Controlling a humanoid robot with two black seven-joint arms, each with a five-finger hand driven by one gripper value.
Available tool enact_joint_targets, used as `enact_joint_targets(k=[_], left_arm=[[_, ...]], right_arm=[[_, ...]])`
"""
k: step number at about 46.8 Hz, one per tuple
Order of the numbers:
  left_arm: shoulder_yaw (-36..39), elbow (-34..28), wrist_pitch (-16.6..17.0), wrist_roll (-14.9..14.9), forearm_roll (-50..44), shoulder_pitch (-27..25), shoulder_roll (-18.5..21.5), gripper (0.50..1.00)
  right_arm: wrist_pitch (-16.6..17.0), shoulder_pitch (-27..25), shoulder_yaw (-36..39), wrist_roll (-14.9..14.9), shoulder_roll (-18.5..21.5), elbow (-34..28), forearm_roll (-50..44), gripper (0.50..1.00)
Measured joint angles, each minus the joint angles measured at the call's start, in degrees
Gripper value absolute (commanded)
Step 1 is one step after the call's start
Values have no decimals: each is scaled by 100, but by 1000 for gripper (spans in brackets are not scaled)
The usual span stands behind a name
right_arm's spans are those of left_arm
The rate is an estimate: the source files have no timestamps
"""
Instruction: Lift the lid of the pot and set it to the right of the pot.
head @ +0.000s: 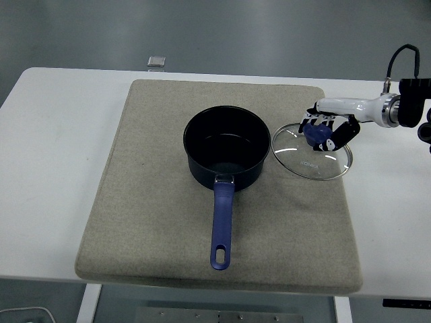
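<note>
Right now I see my right hand (324, 134) in the right-centre of the frame, reaching in from the right edge with its fingers (335, 142) curled down around the blue knob (314, 134) of the glass lid (312, 151), so it is grasping the lid by that knob. My lid sits just right of the pot (227, 148), close to it, its left rim near the pot's wall; most of the glass lies over the right edge of the grey mat (218, 182), with its right rim reaching towards the bare white table (390, 202). I cannot tell whether the lid rests fully on the mat or is held slightly off it. My pot stands upright and uncovered in the middle of the frame, dark inside, with its blue handle (221, 225) pointing straight down towards the bottom edge. My mat covers the centre of the table. At the upper left, beyond the table's far edge, I can make out a small grey square object (157, 61).
</note>
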Motion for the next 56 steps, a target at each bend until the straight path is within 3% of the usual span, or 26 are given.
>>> enact_joint_targets(k=[13,20,26,29,32,37,39,41,56], left_arm=[[0,0,-6,0,0,0,0,1000],[0,0,-6,0,0,0,0,1000],[0,0,-4,0,0,0,0,1000],[0,0,-1,0,0,0,0,1000],[0,0,-1,0,0,0,0,1000],[0,0,-1,0,0,0,0,1000],[0,0,-1,0,0,1,0,1000],[0,0,-1,0,0,-1,0,1000],[0,0,-1,0,0,0,0,1000]], right_arm=[[-79,-113,4,62,1,0,7,502],[-79,-143,3,63,16,-1,8,541],[-82,-202,3,63,95,-1,9,617],[-85,-220,8,63,101,-4,9,702],[-91,-223,16,63,106,-4,21,733],[-80,-223,30,63,103,-7,36,815],[-44,-223,84,63,101,-4,52,870],[-20,-220,148,63,101,0,70,889],[500,-146,635,63,22,-5,105,891]])
